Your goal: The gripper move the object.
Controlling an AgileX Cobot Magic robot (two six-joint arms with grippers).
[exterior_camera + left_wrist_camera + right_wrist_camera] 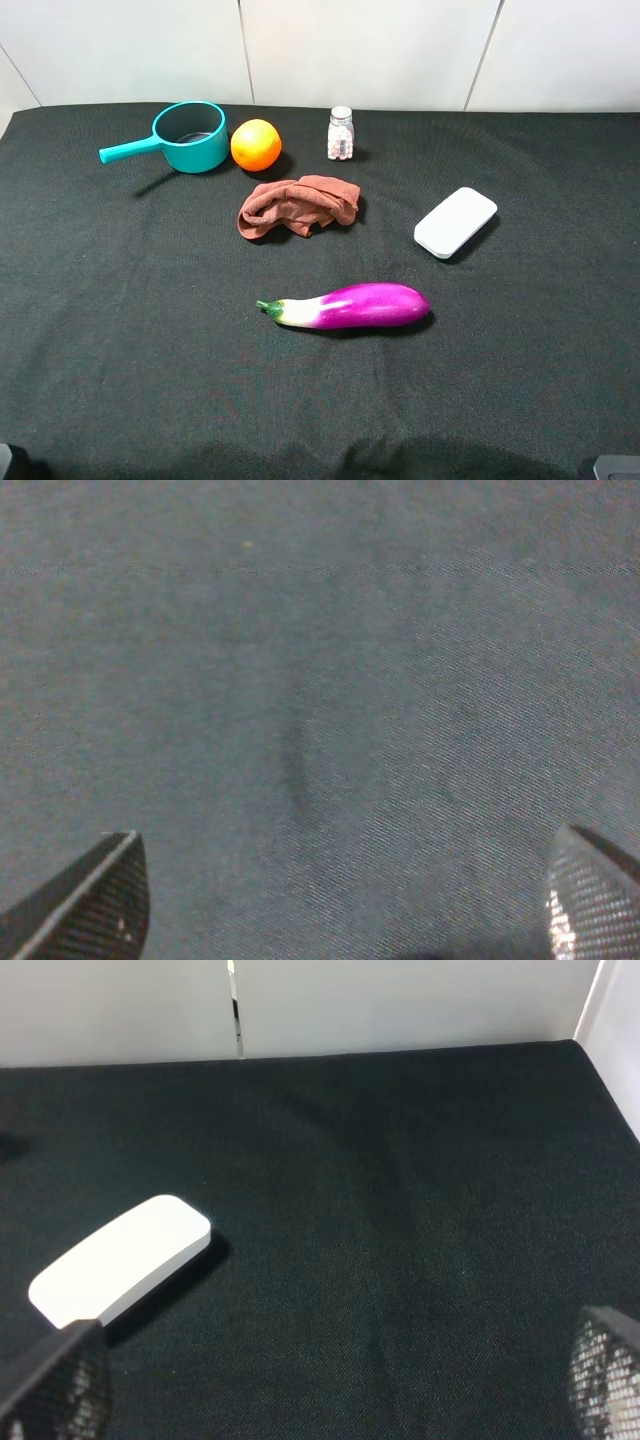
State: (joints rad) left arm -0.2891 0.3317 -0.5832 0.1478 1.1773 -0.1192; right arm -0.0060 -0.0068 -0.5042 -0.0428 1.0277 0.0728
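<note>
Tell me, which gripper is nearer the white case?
Right, probably. The right gripper has the white case just ahead of its open fingers. The left gripper sees only bare black cloth; the case lies on the table's right side.

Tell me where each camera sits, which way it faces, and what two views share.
Exterior high: above the front edge, looking down at the orange, teal pot, eggplant; arm corners barely show.
Left wrist: close over bare black cloth; left gripper fingertips spread.
Right wrist: low, facing the back wall; right gripper fingertips spread.
Shared: white case.
</note>
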